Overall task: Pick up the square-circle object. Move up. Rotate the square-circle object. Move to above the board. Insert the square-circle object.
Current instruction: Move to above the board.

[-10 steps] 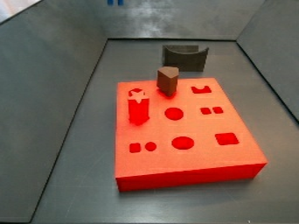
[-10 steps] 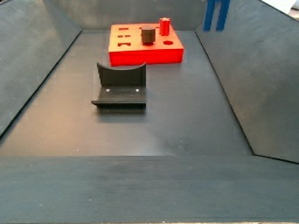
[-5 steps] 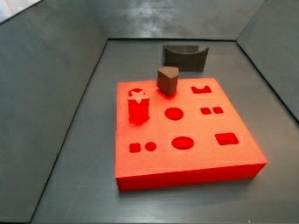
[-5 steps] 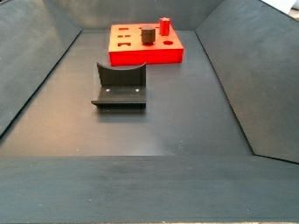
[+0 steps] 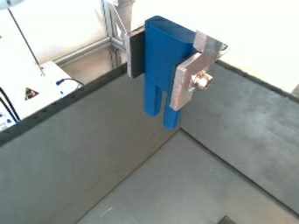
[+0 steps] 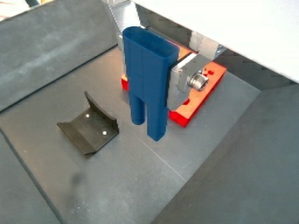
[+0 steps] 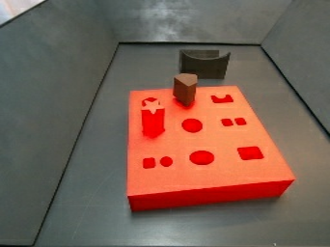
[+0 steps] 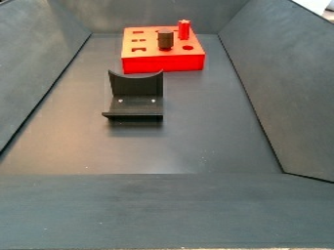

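Note:
In both wrist views my gripper [image 5: 162,77] [image 6: 160,87] is shut on the square-circle object [image 5: 162,52] [image 6: 145,74]. It is a bright blue upright block whose two short prongs point down, hanging high above the grey floor. A silver finger [image 5: 190,80] [image 6: 187,85] presses one face and a dark pad [image 5: 135,52] the opposite face. The board [image 7: 206,183] [image 8: 146,64] is a red slab with cut-out holes. In a wrist view the board [image 6: 191,107] shows just behind the block, far below it. Neither the gripper nor the block appears in the side views.
A red peg [image 7: 151,118] [image 8: 186,26] and a brown angular peg [image 7: 186,91] [image 8: 167,40] stand in the board. The dark fixture [image 7: 204,63] [image 8: 133,95] [image 6: 87,131] sits on the floor beside the board. Sloping grey walls enclose the floor.
One second ago the blue block showed at the top edge of both side views. It has since risen out of both.

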